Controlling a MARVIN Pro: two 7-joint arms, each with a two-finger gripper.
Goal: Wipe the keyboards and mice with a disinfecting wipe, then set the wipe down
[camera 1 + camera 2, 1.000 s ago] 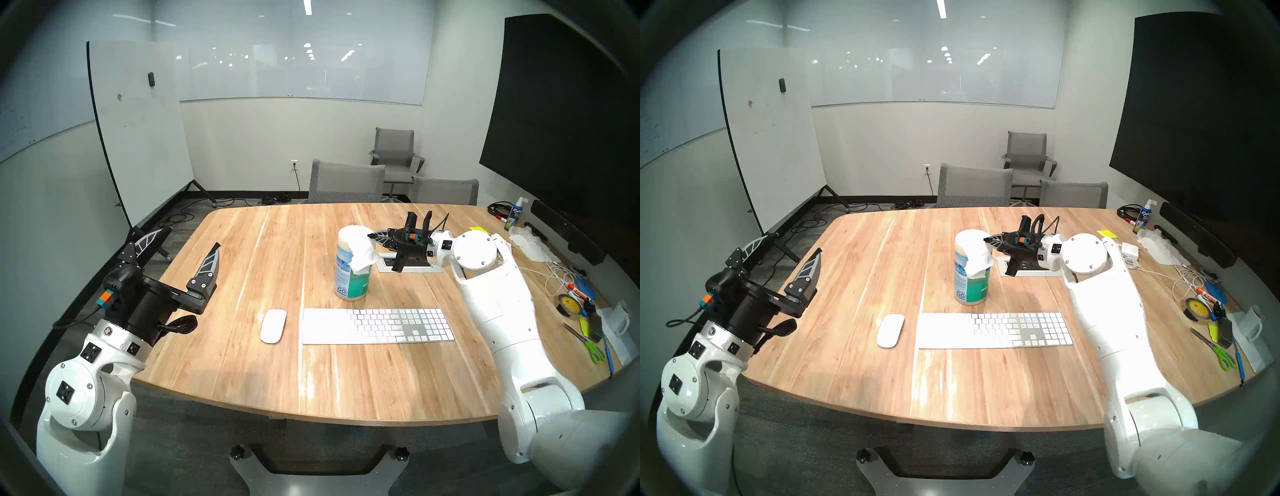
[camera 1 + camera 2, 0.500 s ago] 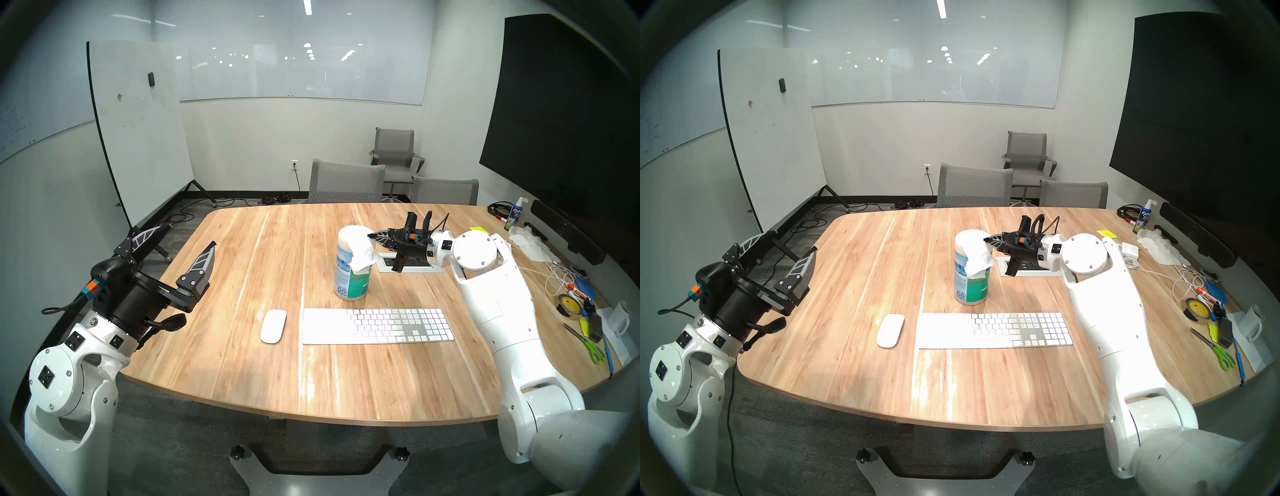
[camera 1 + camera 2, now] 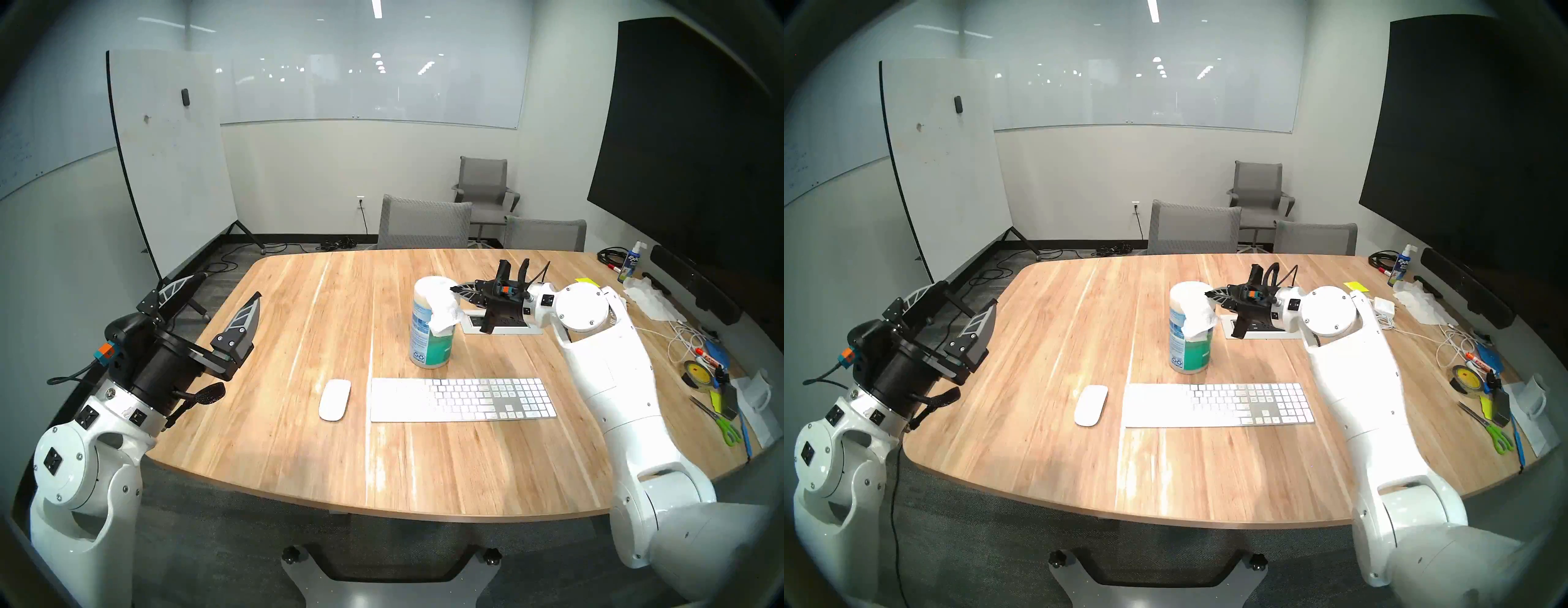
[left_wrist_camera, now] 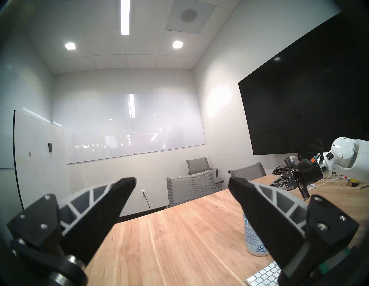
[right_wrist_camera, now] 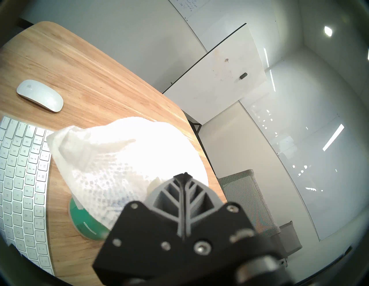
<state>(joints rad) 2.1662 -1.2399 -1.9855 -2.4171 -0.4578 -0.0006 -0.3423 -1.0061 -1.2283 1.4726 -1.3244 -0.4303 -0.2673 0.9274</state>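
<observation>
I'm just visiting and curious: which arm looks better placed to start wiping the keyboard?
The right. Its tool is shut on the wipe at the canister top, just behind the keyboard. The left tool hangs open and empty over the table's far left edge.

Head pair high over the table; right wrist view low, close on the wipe and keyboard, left one out across the room.

White kbd, white mouse, white dimpled wipe, blue-green canister, light wood-grain table.
</observation>
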